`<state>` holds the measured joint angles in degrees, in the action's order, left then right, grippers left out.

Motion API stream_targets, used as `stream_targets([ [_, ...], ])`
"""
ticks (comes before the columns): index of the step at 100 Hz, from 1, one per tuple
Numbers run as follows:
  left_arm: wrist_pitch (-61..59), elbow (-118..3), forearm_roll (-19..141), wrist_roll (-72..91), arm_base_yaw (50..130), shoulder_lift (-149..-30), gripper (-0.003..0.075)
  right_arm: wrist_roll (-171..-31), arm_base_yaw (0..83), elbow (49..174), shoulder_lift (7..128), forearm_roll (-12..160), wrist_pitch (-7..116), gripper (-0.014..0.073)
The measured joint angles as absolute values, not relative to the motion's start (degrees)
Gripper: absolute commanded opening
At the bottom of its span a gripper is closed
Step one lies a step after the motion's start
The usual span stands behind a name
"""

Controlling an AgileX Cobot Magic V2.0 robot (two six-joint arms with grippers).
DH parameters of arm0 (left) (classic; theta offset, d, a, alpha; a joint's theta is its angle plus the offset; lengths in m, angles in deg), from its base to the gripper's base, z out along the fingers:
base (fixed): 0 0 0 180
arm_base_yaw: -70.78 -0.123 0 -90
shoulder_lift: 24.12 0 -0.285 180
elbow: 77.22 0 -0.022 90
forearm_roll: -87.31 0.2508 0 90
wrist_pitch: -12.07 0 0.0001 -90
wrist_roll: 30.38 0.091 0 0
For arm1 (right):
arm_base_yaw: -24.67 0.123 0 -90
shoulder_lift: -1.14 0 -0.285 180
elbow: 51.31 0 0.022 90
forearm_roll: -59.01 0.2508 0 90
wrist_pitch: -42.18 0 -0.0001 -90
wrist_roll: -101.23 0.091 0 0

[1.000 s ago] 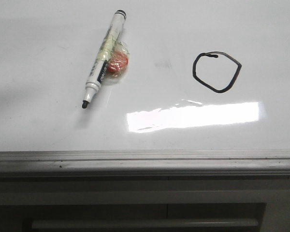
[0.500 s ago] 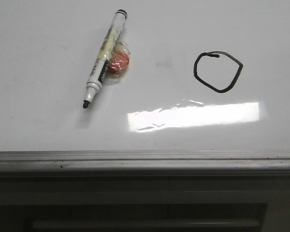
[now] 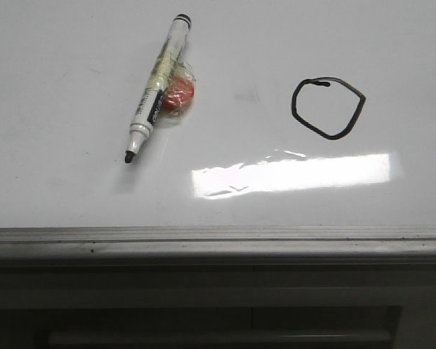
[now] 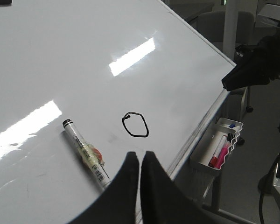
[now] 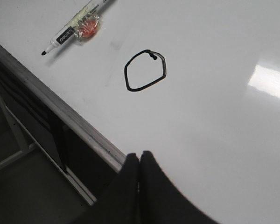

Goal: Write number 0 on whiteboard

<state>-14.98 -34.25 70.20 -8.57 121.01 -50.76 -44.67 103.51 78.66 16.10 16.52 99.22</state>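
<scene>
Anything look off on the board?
The marker lies uncapped on the whiteboard, with a red lump taped to its barrel. The number 0 is lopsided, angular, with an overshoot at its top. A faint smudge sits between them.

A black-tipped marker lies uncapped and slantwise, a small red-orange wrapped lump touching its barrel. In the left wrist view it lies just beyond the closed jaws, with a wire tray of pens off to one side.
</scene>
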Motion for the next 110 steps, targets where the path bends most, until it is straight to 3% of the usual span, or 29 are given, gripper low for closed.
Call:
stream_targets([
  [26,-11.06,-33.07,78.23,-8.57,117.38,-50.76,-0.002,-44.59,103.51,78.66,16.1,16.52,99.22,-0.0059],
  [49,2.82,-20.86,80.97,-10.66,98.1,-50.63,-0.002,-44.59,103.51,78.66,16.1,16.52,99.22,-0.0059],
  [66,5.03,-9.57,81.88,-16.18,87.3,-48.42,-0.002,-44.59,103.51,78.66,16.1,16.52,99.22,-0.0059],
  [86,4.56,0.04,83.18,-17.51,86.21,-40.54,-0.002,-44.59,103.51,78.66,16.1,16.52,99.22,-0.0059],
  [110,-6.12,0.31,81.21,-17.6,85.23,-31.71,-0.002,-44.59,103.51,78.66,16.1,16.52,99.34,-0.0059],
])
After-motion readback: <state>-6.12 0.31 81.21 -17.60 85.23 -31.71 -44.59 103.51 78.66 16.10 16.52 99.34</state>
